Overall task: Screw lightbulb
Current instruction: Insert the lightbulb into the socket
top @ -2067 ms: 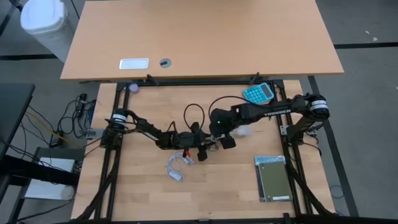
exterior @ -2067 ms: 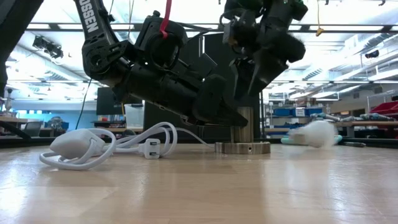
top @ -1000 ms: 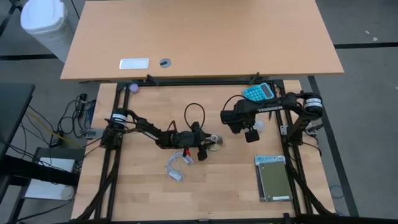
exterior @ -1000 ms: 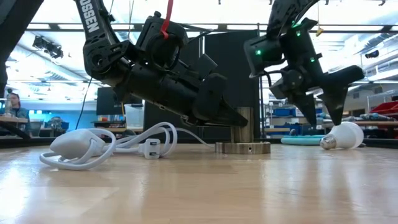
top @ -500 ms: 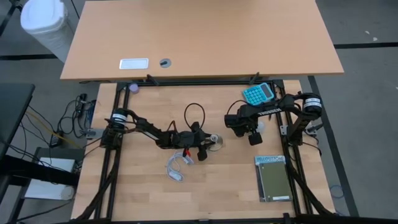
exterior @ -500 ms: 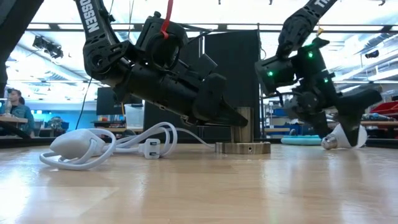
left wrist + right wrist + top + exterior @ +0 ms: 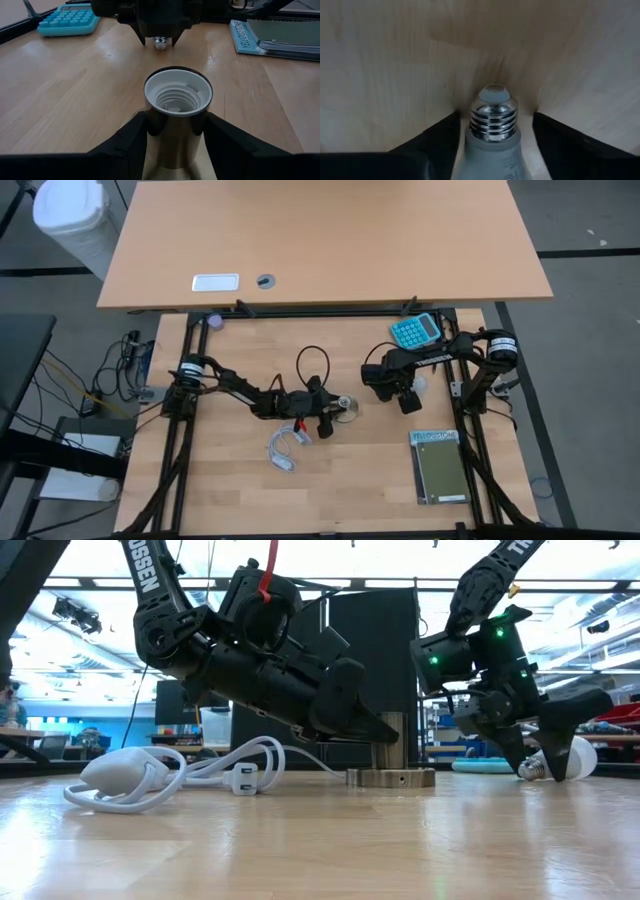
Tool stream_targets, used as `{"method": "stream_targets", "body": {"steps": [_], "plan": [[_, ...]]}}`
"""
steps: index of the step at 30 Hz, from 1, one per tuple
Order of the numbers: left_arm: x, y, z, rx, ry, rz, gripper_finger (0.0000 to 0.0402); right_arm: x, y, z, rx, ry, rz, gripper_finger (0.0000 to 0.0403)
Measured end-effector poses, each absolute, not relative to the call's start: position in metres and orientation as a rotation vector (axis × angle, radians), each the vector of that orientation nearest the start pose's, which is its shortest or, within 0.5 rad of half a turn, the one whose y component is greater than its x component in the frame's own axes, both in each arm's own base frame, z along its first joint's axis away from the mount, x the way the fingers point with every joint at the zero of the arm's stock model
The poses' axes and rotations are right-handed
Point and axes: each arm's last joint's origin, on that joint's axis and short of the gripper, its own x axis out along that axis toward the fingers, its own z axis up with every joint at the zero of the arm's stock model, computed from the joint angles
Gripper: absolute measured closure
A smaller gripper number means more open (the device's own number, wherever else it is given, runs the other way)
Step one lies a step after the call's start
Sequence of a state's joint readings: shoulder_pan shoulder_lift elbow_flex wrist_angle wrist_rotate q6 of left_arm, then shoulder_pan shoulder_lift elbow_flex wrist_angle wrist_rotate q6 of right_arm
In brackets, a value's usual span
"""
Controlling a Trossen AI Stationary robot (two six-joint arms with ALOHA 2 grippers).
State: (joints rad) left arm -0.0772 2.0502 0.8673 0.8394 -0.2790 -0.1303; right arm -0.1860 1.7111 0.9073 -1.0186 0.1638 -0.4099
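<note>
Right gripper [image 7: 545, 762]: down at the table, jaws on either side of the lightbulb [image 7: 492, 131]; whether they pinch it I cannot tell.
Lightbulb: lying on its side on the table [image 7: 340, 480], screw base pointing towards the socket, right of centre and below the teal calculator [image 7: 415, 330].
Left gripper [image 7: 175, 145]: jaws pinching the upright lamp socket [image 7: 178, 107] near the table's middle.
Nearby: coiled white cable [image 7: 170, 772] beside the left arm; green notebook [image 7: 440, 467] to the right.
</note>
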Motion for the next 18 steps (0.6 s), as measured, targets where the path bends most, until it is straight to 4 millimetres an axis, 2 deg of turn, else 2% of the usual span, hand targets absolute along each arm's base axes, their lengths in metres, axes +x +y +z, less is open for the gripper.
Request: {"method": "stream_targets", "body": {"steps": [6, 10, 13, 18], "plan": [[0.379, -0.021, 0.101, -0.068, 0.325, 0.221, 0.0223, 0.242, -0.050, 0.138, -0.267, 1.845, 0.122, 0.0235], [0.379, -0.021, 0.101, -0.068, 0.325, 0.221, 0.0223, 0.252, -0.052, 0.148, -0.261, 1.798, 0.086, 0.0264], [0.379, -0.021, 0.101, -0.068, 0.324, 0.222, 0.0223, 0.262, -0.054, 0.166, -0.243, 1.718, 0.055, 0.0265], [0.379, -0.021, 0.102, -0.046, 0.326, 0.218, 0.0223, 0.270, -0.055, 0.208, -0.175, 1.551, 0.018, 0.0248]]}}
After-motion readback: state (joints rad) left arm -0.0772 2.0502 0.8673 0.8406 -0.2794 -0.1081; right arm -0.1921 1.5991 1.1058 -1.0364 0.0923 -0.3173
